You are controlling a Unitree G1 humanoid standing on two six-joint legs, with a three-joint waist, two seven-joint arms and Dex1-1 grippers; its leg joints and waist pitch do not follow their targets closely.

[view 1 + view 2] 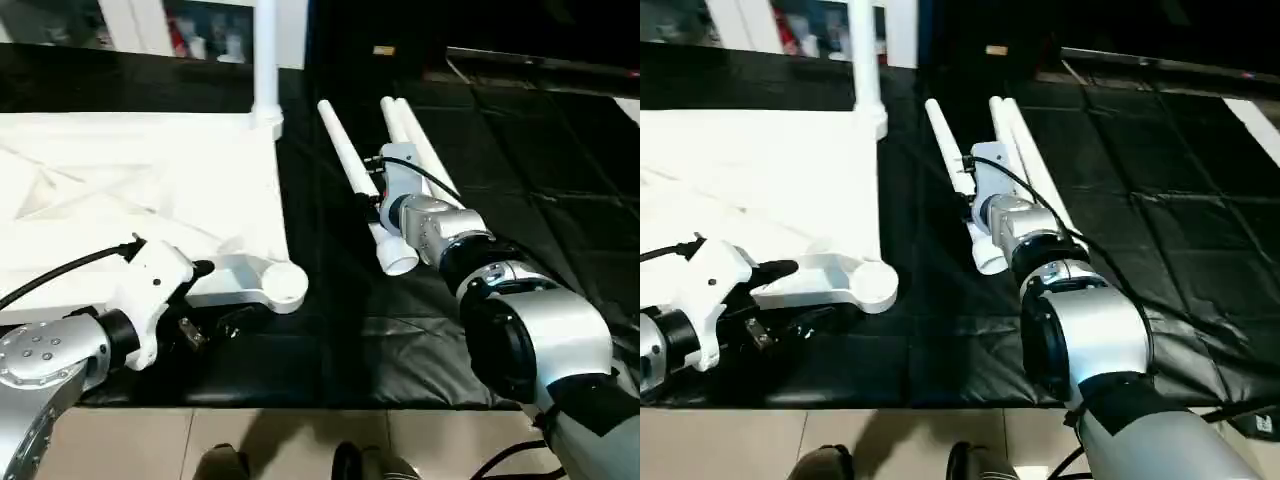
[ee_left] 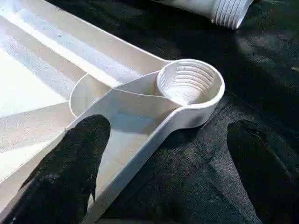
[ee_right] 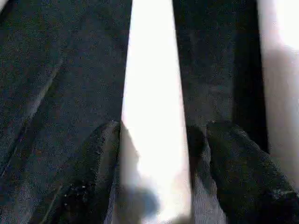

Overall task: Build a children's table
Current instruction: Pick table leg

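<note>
Tabletop [image 1: 120,190], white and lying ribbed underside up on the black mat [image 1: 520,150], serves as landmark in the head views: one leg [image 1: 266,60] stands upright in its far corner socket, three loose legs lie beside its right edge, and the near corner socket [image 1: 285,283] is empty. Left wrist view: left gripper [image 2: 163,163] spread wide, one finger [image 2: 74,158] over the tabletop's rim, the other over the mat, the threaded socket [image 2: 189,84] just beyond. Right wrist view: right gripper [image 3: 159,158] straddling a loose leg [image 3: 152,93], fingers apart on either side; whether they press it cannot be told. The grasp should probably close squarely across the tube so the leg stays straight when carried to the socket.
</note>
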